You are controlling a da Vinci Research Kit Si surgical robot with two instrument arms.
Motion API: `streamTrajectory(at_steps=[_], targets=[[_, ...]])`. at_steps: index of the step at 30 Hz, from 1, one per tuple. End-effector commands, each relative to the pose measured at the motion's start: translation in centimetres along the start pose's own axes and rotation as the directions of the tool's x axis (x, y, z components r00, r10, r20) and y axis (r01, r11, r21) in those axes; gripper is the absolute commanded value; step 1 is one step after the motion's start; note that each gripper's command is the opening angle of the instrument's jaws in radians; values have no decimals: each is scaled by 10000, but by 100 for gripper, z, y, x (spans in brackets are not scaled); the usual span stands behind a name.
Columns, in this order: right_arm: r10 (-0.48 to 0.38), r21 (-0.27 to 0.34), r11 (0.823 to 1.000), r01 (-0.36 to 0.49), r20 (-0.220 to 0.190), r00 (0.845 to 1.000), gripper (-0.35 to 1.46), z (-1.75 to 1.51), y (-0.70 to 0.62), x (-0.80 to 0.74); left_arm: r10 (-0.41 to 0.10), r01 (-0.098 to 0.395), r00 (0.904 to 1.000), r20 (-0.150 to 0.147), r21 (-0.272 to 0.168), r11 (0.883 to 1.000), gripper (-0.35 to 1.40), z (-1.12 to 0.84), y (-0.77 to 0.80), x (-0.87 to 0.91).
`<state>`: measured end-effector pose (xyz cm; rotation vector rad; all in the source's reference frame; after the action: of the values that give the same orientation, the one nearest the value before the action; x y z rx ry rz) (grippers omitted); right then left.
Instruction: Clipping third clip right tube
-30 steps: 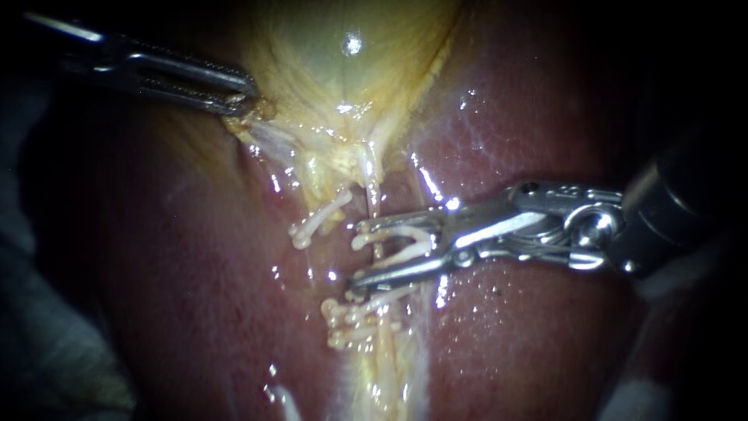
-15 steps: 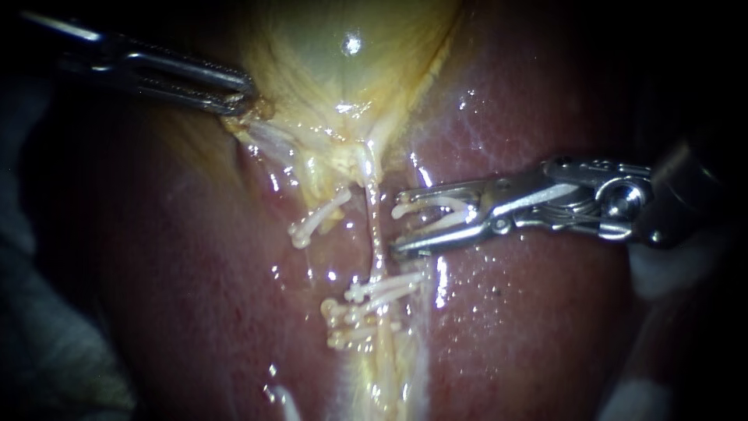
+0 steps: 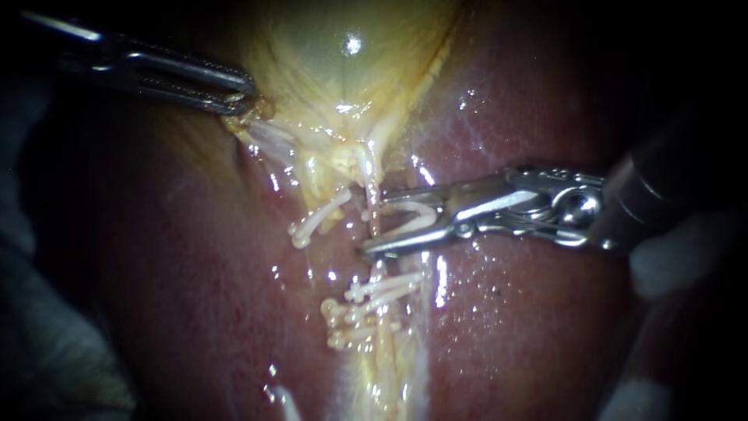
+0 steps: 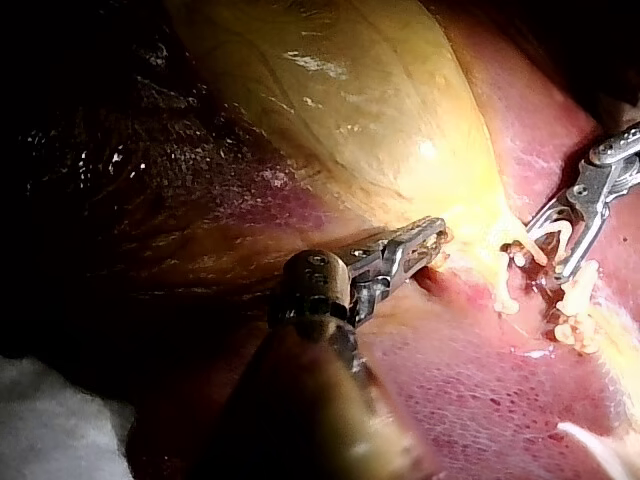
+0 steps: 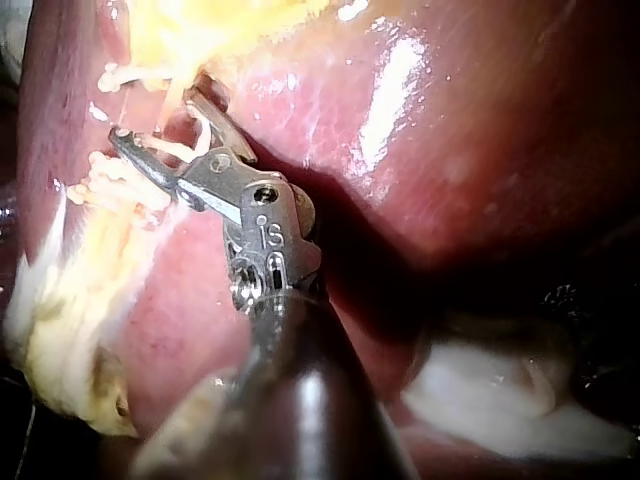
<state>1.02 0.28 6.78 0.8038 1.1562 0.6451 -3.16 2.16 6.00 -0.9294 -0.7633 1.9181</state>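
My right instrument (image 3: 374, 224) comes in from the right, its jaws standing apart with an open white clip (image 3: 417, 214) seated between them. The jaws straddle the thin pale right tube (image 3: 373, 195) just below the gallbladder (image 3: 343, 62) neck. Two white clips (image 3: 378, 292) sit across the same tube lower down. My left instrument (image 3: 238, 97) is shut on the gallbladder's edge at the upper left. In the right wrist view the right instrument (image 5: 155, 115) reaches around the tube with its clip (image 5: 168, 148). The left wrist view shows my left instrument (image 4: 430, 240) and, ahead of it, the right instrument (image 4: 565, 235).
Another white clip (image 3: 315, 221) lies on the neighbouring tube to the left. Dark red liver (image 3: 530, 327) surrounds the tubes on both sides. White gauze (image 5: 500, 400) lies beside the liver in the right wrist view.
My right instrument left the lower spot beside the placed clips, drew back to the right and upward, then advanced left so its jaws and clip straddle the tube higher up. The left instrument stayed still.
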Motion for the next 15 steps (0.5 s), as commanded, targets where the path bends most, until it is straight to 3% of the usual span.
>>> streamTrajectory(at_steps=[1,8,15], targets=[[63,31,10000,-63,-80,9999,50,3,-1,1,-2,2,10000,0,4,10000,-35,0,0,0],[514,524,9975,-464,-973,9939,50,11,-14,10,-2,2,10000,-1,5,10000,-35,1,0,0],[947,826,9931,-839,-1379,9859,47,8,-26,25,-1,1,10000,0,4,10000,-35,0,0,0]])
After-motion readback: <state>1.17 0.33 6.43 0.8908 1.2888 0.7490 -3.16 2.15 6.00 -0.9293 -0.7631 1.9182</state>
